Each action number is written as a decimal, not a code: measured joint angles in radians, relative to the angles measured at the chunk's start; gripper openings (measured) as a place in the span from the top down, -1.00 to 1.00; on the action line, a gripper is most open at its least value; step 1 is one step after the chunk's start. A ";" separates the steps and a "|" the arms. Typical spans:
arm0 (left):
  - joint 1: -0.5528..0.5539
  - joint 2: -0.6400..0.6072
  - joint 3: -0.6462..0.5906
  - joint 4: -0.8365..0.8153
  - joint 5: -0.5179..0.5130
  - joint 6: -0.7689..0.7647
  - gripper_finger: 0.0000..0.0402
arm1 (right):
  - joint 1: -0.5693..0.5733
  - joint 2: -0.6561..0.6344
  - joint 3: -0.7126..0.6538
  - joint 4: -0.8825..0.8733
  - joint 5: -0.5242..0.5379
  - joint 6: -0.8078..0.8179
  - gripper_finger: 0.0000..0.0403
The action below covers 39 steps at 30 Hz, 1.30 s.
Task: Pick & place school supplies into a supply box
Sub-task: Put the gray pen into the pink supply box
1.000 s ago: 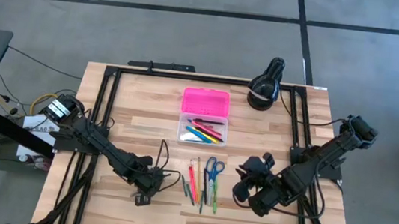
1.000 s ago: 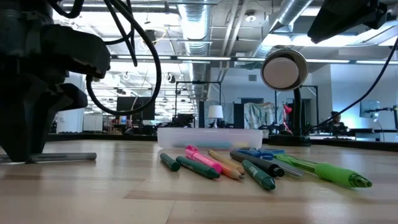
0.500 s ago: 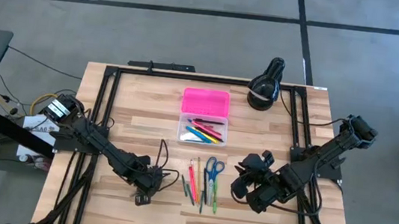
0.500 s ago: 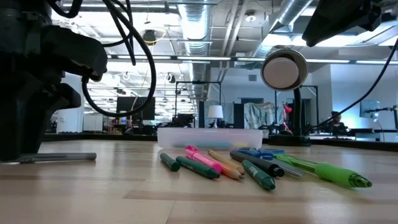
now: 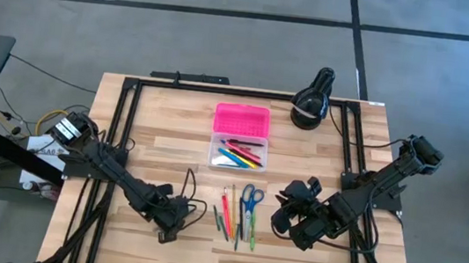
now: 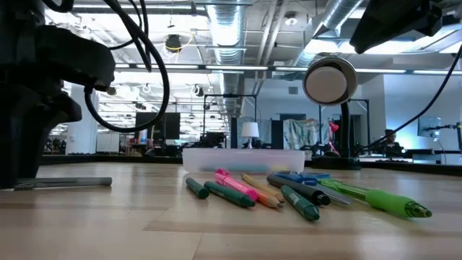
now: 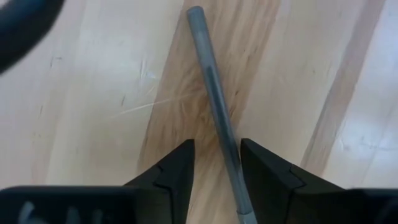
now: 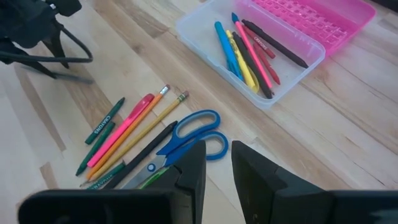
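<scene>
I am straddling the grey pen (image 7: 219, 118), lying at lower left in the high view, with my left gripper (image 7: 216, 163) spread around it, unpinched; closing off-centre risks rolling it away, far from the supply box (image 5: 239, 136) at upper centre.

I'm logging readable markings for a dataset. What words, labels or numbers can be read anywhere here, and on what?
"CRAYONS" or similar: white print on the green crayon beside the pink marker; too small to be sure.
White label on the gear by the table's left edge: print too small to read.
Nothing legible on the supply box, scissors or grey pen.
</scene>
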 joint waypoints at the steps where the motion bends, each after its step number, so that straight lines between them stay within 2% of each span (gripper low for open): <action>1: -0.004 0.014 0.001 0.002 -0.005 -0.011 0.39 | 0.000 0.000 0.000 0.004 0.000 0.000 0.65; 9: -0.035 0.032 0.005 -0.046 -0.072 -0.103 0.43 | 0.000 0.000 0.000 0.009 -0.001 0.000 0.65; 22: -0.033 0.032 0.004 -0.087 -0.132 -0.103 0.44 | -0.033 0.000 0.000 0.009 -0.002 -0.001 0.65; 31: -0.033 0.032 0.004 -0.104 -0.160 -0.131 0.44 | -0.033 0.000 0.000 0.024 -0.003 -0.001 0.65; 39: -0.040 0.036 0.018 -0.045 -0.140 -0.119 0.44 | -0.033 0.000 0.000 0.033 -0.004 -0.001 0.65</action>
